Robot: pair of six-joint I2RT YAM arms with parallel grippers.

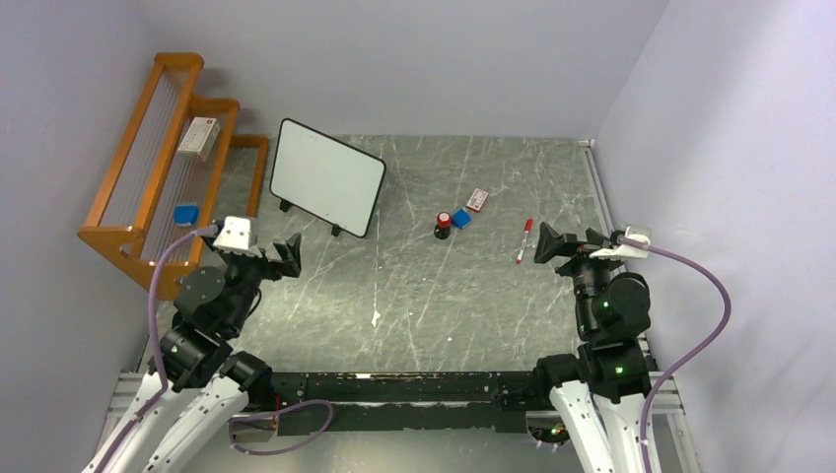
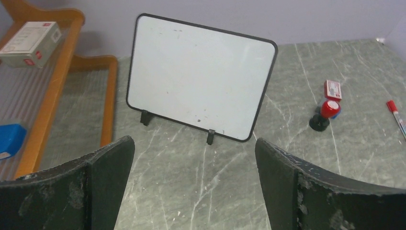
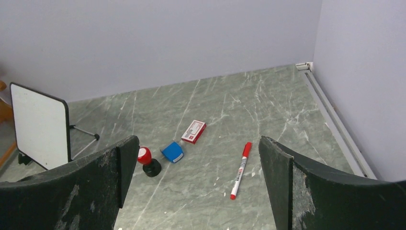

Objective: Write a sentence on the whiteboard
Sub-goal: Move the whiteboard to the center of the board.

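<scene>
Black fingers of the left gripper are filling the bottom of the left wrist view, standing wide apart with nothing between them; the right gripper is likewise gaping wide and holding nothing.

Straight ahead of the left gripper, the whiteboard is standing on its two small feet at the far left of the bench; it is leaning back a little, facing the left arm and showing only faint smudges; bare bench is lying between it and the open jaws.

Just beside the whiteboard's left edge, an orange wooden rack is running along the left wall; it is carrying a white box on an upper step and a blue pad lower down; its near end is sitting close to the left wrist.

Toward the right half, a red-topped stamp is standing upright on a black base; a small blue block is lying just beside it, and a red-and-white packet is lying a little farther back; this cluster is sitting between the whiteboard and a red-capped marker, which is lying flat near the right gripper, its cap pointing away from the arms.

Along the right edge, a white rail is bordering the bench against the right wall; the far edge is meeting the back wall; the middle of the bench between the two arms is lying open, marked only by a small white speck.
</scene>
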